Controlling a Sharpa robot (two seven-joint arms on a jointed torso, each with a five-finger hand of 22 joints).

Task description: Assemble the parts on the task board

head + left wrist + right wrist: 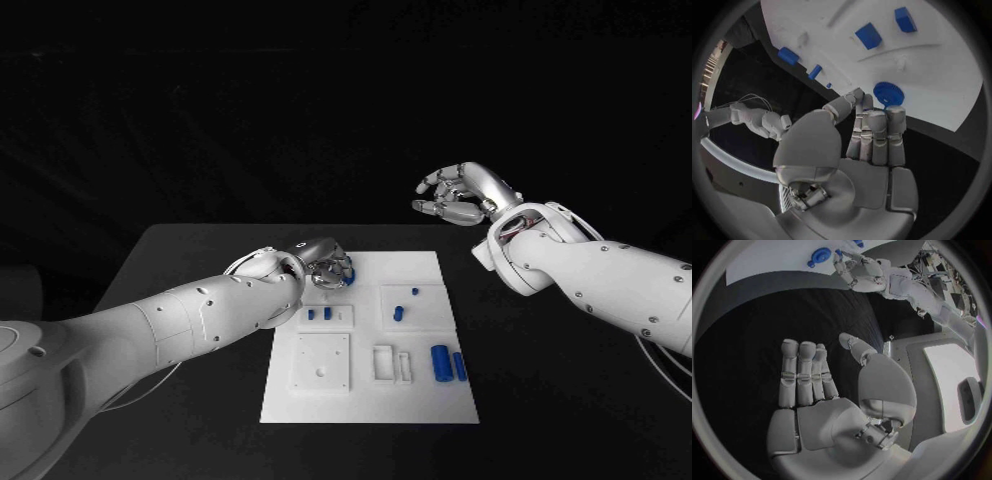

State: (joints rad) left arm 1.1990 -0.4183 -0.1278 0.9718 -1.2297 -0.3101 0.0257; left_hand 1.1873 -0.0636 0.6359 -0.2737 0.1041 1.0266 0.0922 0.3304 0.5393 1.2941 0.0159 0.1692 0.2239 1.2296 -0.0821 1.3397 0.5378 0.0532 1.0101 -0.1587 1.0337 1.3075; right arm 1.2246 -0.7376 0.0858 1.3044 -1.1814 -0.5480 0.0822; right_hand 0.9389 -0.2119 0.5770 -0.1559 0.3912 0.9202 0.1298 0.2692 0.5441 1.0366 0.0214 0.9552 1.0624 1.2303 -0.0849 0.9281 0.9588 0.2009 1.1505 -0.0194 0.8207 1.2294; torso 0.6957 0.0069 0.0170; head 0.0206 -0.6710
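Note:
The white task board [418,400] lies mid-table. My left hand [325,262] hovers over its far left corner, fingers curled, a round blue toothed disc in its grasp. In the left wrist view its fingertips [879,116] hold the disc [942,75]. That disc [819,255] and the left hand [857,270] also appear in the right wrist view. My right hand [462,195] is raised beyond the board's far right corner, its palm [826,415] empty and its fingers partly curled.
Two blue cylinders [440,363] lie at the board's near right. Small blue pieces stand at its middle [398,313] and left [320,314]. Two blue blocks [868,35] sit nearer than the disc. A square white recess [323,362] is at the near left. Black table surrounds the board.

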